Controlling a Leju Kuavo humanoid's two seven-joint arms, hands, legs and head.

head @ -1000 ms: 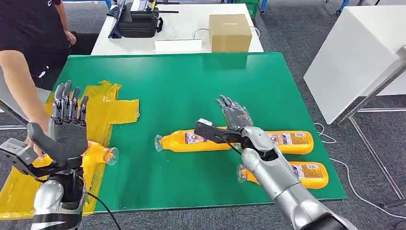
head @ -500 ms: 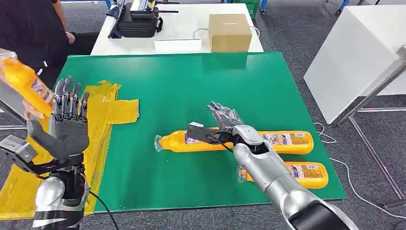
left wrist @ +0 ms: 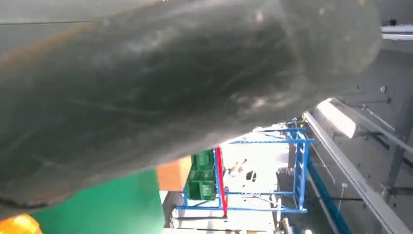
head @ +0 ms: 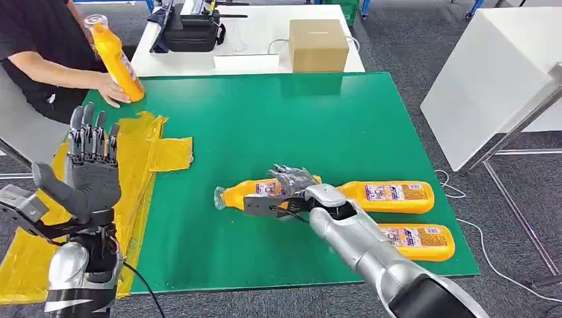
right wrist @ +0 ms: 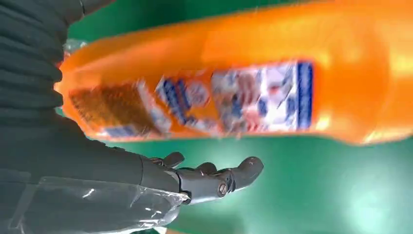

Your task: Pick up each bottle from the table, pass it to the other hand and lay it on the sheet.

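Three orange bottles lie on the green table (head: 265, 112): one (head: 255, 194) in the middle, one (head: 394, 197) to its right and one (head: 421, 242) near the front right corner. My right hand (head: 291, 181) hovers low over the middle bottle's body with fingers apart; in the right wrist view the bottle (right wrist: 234, 83) lies just beyond my fingers (right wrist: 219, 178), with green table showing between them. My left hand (head: 91, 173) is raised above the yellow sheet (head: 149, 156), palm toward me, fingers straight up, holding nothing. A person's hand (head: 109, 86) holds a fourth bottle (head: 116, 56) upright at the table's far left corner.
A cardboard box (head: 318, 45) and a black bag (head: 192, 30) stand on the white table behind. A white table (head: 490, 79) stands to the right. The person sits at the left, beside the sheet.
The person lifted a bottle off the sheet and carried it to the table's far left corner. My right hand moved left and lower over the middle bottle. My left hand barely moved.
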